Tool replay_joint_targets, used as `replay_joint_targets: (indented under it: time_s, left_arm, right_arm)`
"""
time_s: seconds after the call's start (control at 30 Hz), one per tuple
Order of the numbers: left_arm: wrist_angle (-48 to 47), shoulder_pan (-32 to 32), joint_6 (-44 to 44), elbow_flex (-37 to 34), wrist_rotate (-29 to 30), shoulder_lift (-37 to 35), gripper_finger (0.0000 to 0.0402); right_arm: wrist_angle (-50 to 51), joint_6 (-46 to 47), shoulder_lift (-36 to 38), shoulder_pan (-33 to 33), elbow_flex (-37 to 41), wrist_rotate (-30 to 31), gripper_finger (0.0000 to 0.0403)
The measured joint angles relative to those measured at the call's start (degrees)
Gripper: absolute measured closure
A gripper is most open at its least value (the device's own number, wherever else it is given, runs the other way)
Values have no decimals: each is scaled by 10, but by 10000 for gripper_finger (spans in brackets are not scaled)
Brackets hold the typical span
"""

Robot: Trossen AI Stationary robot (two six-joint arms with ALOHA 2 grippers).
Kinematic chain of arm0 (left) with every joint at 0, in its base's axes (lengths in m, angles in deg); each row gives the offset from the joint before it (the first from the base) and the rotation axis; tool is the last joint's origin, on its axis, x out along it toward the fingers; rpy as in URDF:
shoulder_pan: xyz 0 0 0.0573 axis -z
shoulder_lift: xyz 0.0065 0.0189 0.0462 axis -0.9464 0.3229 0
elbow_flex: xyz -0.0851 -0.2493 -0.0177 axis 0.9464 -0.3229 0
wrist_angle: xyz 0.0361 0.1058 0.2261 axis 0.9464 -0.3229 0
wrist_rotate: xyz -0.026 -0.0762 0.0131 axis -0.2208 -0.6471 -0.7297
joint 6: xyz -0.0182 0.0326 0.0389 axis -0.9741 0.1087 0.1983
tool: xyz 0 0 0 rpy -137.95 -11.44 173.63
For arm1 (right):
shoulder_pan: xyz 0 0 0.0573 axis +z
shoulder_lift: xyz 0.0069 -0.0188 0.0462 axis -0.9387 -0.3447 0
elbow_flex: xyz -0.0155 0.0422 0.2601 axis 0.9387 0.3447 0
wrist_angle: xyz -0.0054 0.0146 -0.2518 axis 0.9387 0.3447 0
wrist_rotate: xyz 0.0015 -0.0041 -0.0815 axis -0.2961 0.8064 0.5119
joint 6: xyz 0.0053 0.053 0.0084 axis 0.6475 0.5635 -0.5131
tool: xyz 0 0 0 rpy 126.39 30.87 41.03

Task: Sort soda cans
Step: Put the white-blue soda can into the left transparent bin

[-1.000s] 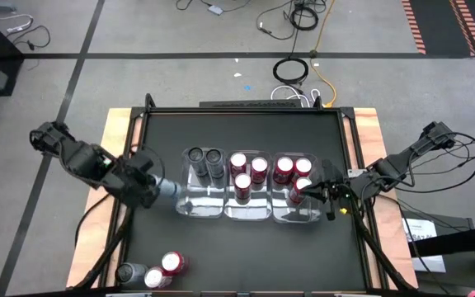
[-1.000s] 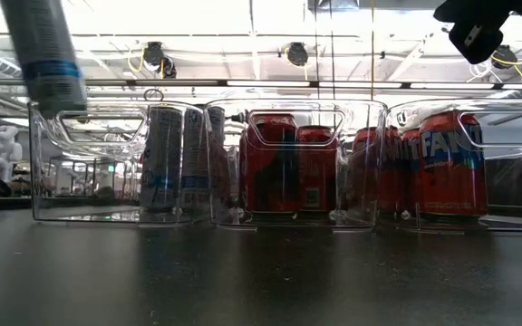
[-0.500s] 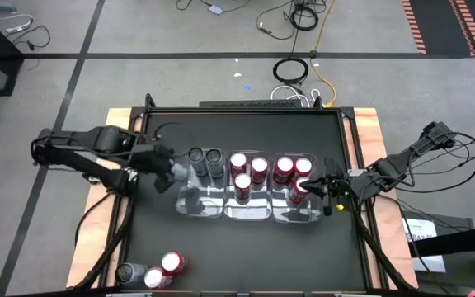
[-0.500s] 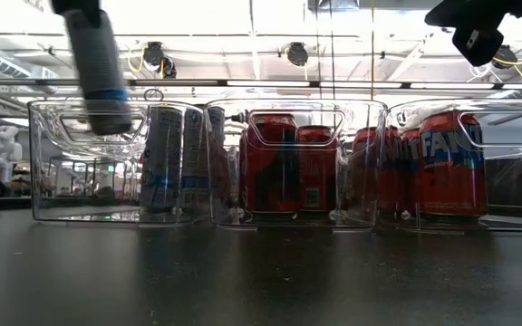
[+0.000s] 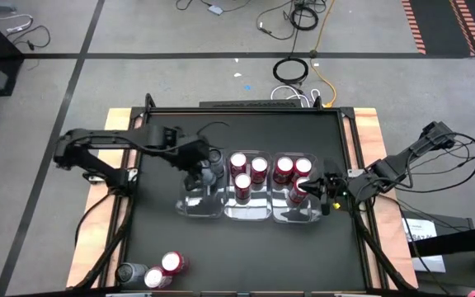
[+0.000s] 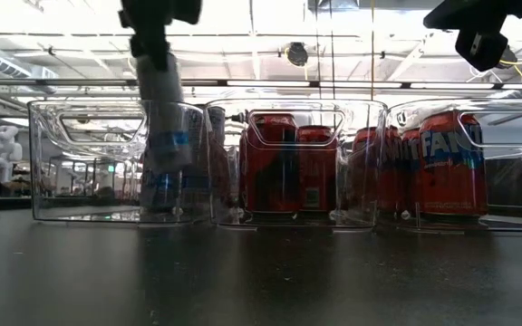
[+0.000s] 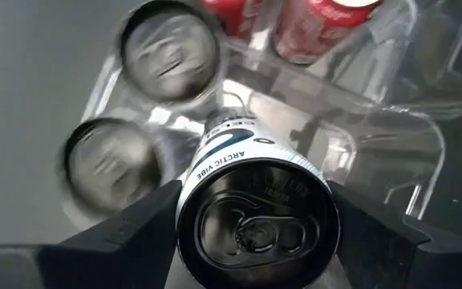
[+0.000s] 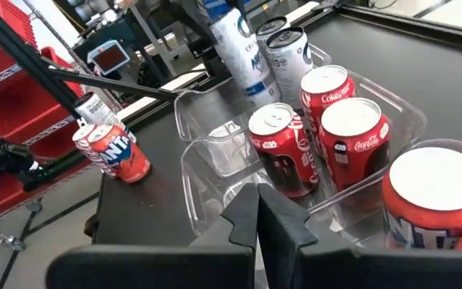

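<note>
A grey can (image 7: 251, 213) marked "Arctic Vibe" sits clamped in the left tool (image 5: 198, 164), tilted, its pull-tab top facing the wrist. Just beyond it stand two more grey cans (image 5: 213, 159). Farther from that tool are red cans (image 5: 246, 172), upright, and more red cans (image 5: 292, 177) beside the right tool (image 5: 328, 191). Three loose cans (image 5: 157, 270) stand well away from the left tool.

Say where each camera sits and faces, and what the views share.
High: overhead, straight down; both arms, three clear trays.
Low: tabletop height, level across; left gripper lowering the grey can.
Left wrist: down past its fingers gripping that can.
Right wrist: shut right gripper, facing the trays.
All four show the held can.
</note>
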Motion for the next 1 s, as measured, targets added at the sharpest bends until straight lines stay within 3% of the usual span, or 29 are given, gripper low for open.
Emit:
replay_joint_targets:
  time_s: [0.4,1.0]
  left_arm:
    - [49,-3,8,2,-24,107,116]
    - [70,-6,-68,25,-24,123,116]
  right_arm:
    - [0,6,-20,0,0,-2,402]
    - [5,-10,-21,0,0,-8,402]
